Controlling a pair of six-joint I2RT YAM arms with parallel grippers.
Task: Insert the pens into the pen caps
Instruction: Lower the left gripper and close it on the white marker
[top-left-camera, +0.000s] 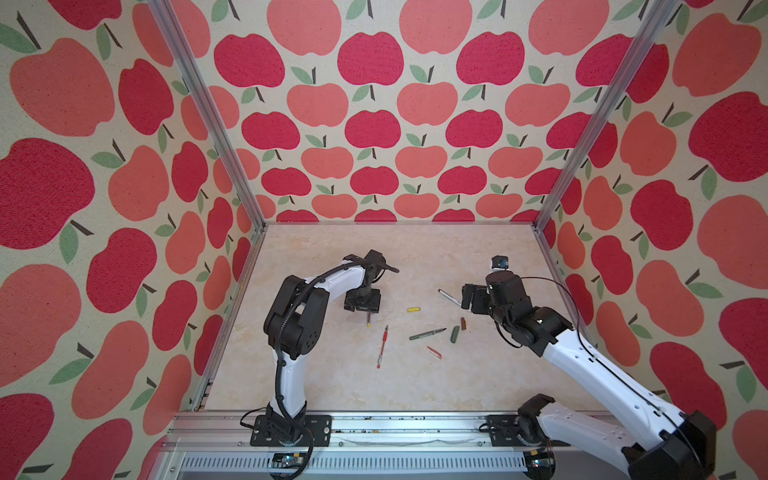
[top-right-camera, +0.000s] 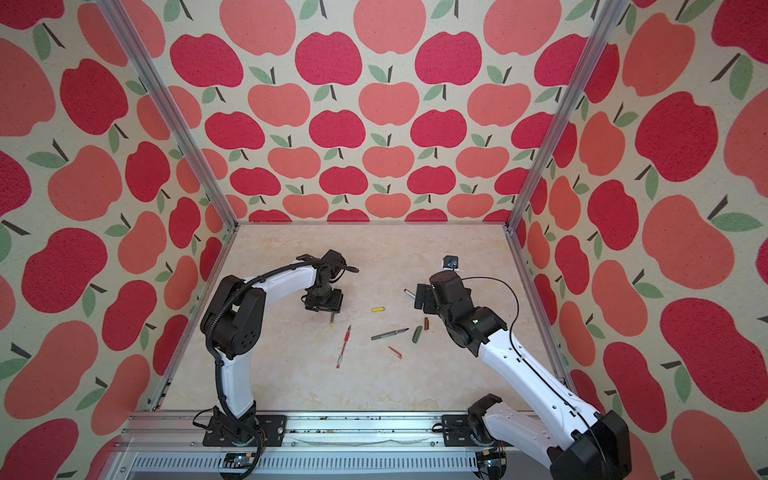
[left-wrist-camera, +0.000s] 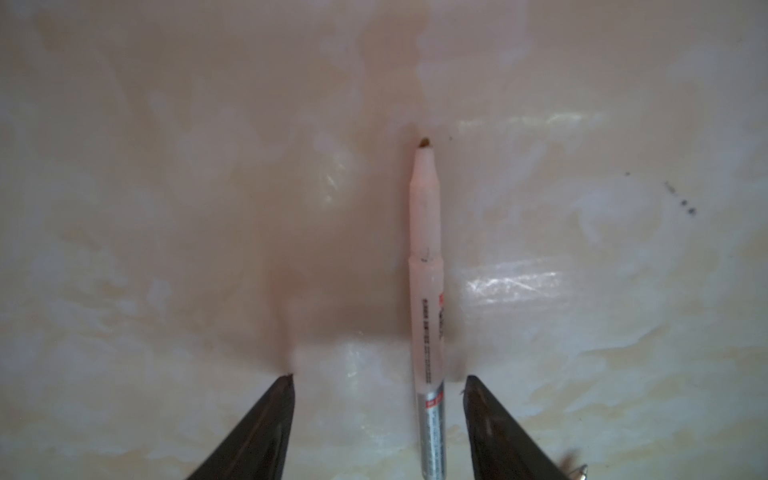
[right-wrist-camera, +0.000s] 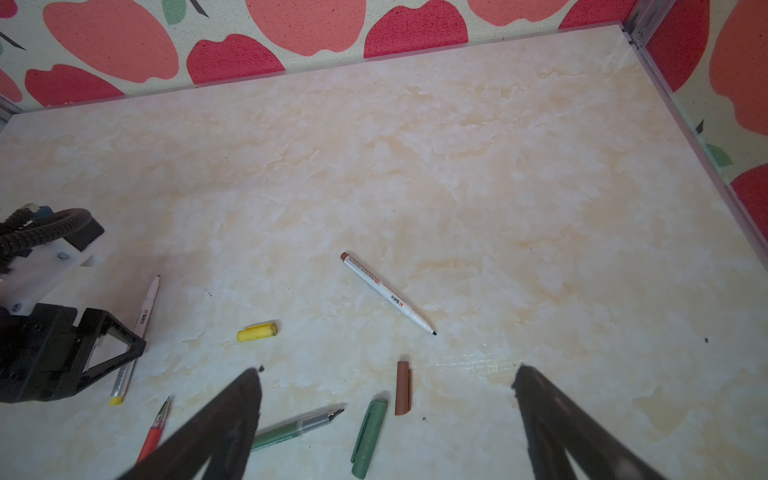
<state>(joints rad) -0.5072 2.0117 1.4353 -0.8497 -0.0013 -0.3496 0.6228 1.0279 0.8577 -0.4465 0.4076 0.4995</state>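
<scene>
— Where is the left gripper (top-right-camera: 325, 308)?
— Pointing down at the table (top-right-camera: 291, 374). Only the yellow-ended pen (top-right-camera: 331, 321) pokes out below it.
— The caps?
— The yellow cap (top-right-camera: 377, 309) lies to its right. The brown cap (top-right-camera: 426, 323) and green cap (top-right-camera: 417, 334) lie side by side near the right gripper (top-right-camera: 420, 297), and the red cap (top-right-camera: 395, 352) lies nearer the front.
— Other pens?
— The red pen (top-right-camera: 343, 347) and green pen (top-right-camera: 390, 333) lie flat. The right gripper hides part of the white pen (top-right-camera: 409, 294).
</scene>
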